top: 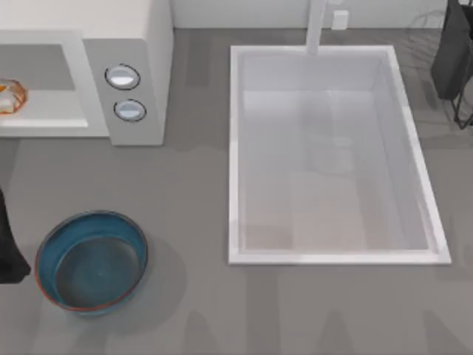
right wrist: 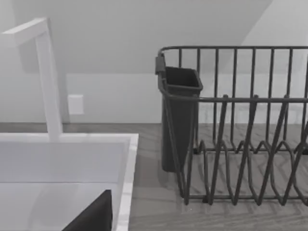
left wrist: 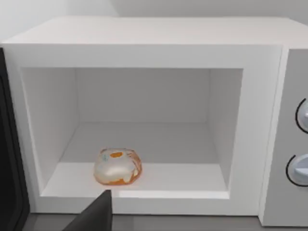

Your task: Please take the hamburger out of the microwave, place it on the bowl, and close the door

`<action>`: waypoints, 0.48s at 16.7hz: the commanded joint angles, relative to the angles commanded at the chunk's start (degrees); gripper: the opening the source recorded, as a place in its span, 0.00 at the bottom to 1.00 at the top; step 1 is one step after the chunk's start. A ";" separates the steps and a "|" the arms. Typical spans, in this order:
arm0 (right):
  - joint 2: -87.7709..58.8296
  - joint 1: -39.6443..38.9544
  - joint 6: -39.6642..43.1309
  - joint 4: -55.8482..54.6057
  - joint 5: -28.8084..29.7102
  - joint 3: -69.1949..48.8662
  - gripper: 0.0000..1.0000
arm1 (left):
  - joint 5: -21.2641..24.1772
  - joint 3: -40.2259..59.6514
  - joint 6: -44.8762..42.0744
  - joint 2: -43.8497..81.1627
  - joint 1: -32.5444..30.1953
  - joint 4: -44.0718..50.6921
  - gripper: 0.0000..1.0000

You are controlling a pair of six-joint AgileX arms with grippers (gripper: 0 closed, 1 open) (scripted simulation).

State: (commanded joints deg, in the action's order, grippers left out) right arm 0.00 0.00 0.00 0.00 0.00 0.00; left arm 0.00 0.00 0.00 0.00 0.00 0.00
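The hamburger (left wrist: 117, 166) lay near the front of the open microwave (left wrist: 144, 43) floor. The left gripper (left wrist: 96, 214) faced it; finger state could not be determined. Advised: enter level, grip the sides. The bowl (top: 52, 244) stood empty.

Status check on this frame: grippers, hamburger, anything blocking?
Left gripper facing open microwave, below hamburger. Hamburger on cavity floor, near front. Bowl waiting empty. Nothing blocking.

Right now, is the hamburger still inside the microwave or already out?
Inside. The hamburger lies on the microwave floor near the open front, and the bowl holds nothing.
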 joint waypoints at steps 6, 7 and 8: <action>0.00 0.00 0.00 0.00 0.00 0.00 1.00 | 0.15 0.68 -0.06 1.64 0.13 -0.73 1.00; 0.00 0.00 0.00 0.00 0.00 0.00 1.00 | 0.31 1.37 -0.12 3.31 0.27 -1.46 1.00; 0.00 0.00 0.00 0.00 0.00 0.00 1.00 | 0.51 2.29 -0.20 5.52 0.44 -2.44 1.00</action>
State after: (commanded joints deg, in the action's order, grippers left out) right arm 0.00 0.00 0.00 0.00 0.00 0.00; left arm 0.51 2.29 -0.20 5.52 0.44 -2.44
